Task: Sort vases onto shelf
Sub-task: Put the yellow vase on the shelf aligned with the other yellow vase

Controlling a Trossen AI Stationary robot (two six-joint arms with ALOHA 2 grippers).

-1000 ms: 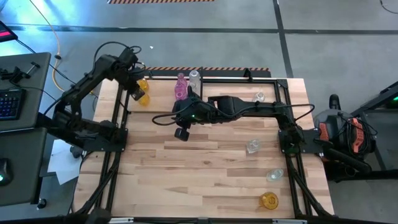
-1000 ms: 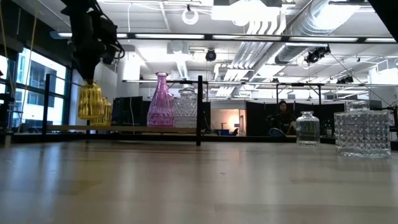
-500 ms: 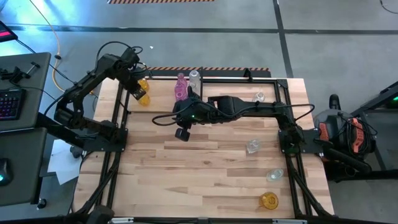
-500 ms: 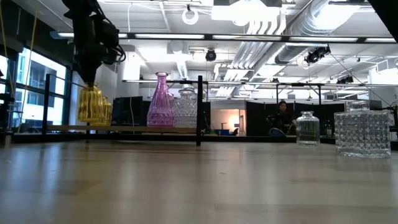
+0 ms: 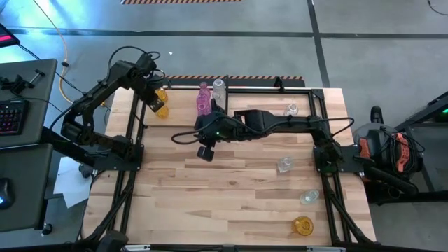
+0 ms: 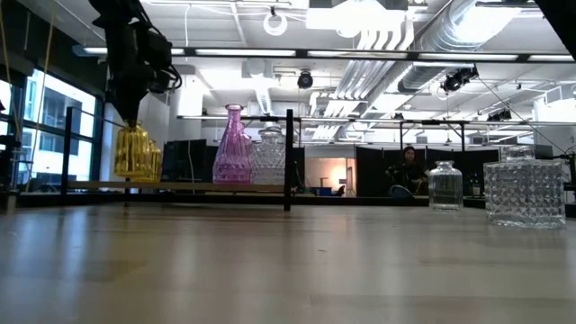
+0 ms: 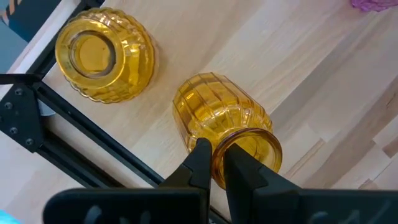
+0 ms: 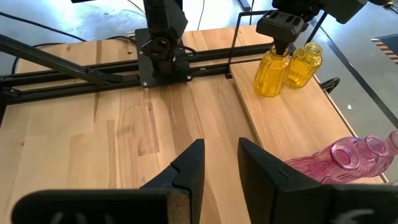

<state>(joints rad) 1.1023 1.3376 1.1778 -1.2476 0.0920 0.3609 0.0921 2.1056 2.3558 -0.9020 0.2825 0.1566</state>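
Closest to the front edge of the table (image 5: 231,203) sit the leftovers: an amber vase (image 5: 302,225) near the front right corner, then a clear vase (image 5: 309,197) a bit further in, and another clear one (image 5: 284,164) beyond that, all on the right side and not on the shelf.

Around mid-table, the right gripper (image 5: 204,151) hangs over bare wood just in front of the shelf, fingers (image 8: 186,171) parted with nothing between them, so it's released and empty.

Then comes the shelf (image 5: 269,89) along the back half of the table, black rod frame around a pale board. One small clear vase (image 5: 292,109) stands on the table to its right. Near the upright divider there's a pink vase (image 6: 232,146) and a clear one (image 6: 268,157) right beside it.

Furthest back on the left end, the left gripper (image 7: 214,163) is clenched on the rim of a yellow vase (image 7: 219,119), one finger inside the mouth and one outside. From the low camera that vase looks upright on the shelf board, though I can't tell if it's fully resting there. A second yellow vase (image 7: 102,54) stands just beside it, near the frame's corner.
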